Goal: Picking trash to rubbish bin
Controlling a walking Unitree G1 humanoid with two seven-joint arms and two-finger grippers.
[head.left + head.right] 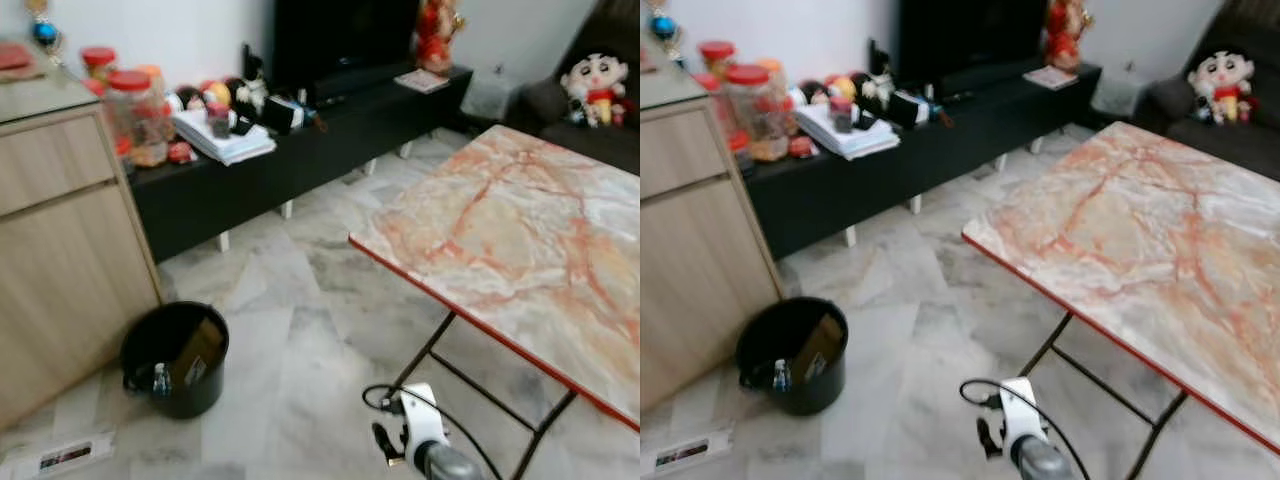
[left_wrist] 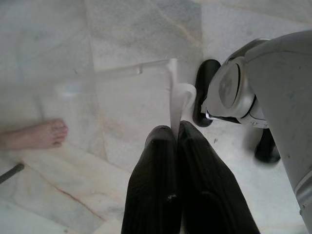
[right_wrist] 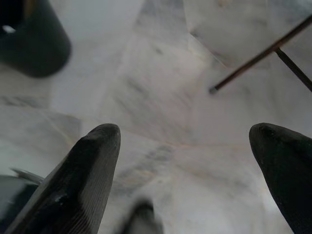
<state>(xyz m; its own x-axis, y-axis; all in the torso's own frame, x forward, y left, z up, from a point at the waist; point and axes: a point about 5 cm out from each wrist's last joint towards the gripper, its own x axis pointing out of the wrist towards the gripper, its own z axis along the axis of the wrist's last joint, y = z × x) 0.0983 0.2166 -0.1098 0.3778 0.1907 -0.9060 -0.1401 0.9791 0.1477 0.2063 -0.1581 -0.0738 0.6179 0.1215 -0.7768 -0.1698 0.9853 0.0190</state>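
The right arm [image 1: 432, 445] is a silver-grey tube ending in a white wrist block, with a black cable looping beside it. Each gripper has long, tapered black fingers [image 3: 80, 180]. Rounded silver-grey leg shells [image 2: 263, 92] end in black feet.

Head pair looks forward and down from standing height, both eyes sharing the black bin [image 1: 176, 358], the marble tabletop [image 1: 520, 250] beside it and the dark TV bench [image 1: 940, 130] beyond; right eye's frame sits slightly offset. Left wrist camera points straight down along the left pincer [image 2: 176, 141], close above pale floor tiles [image 2: 122, 44]. Right wrist camera looks down between the right pincer [image 3: 185, 141] fingers, low over the floor, catching the bin's side and a tabletop leg [image 3: 258, 61].
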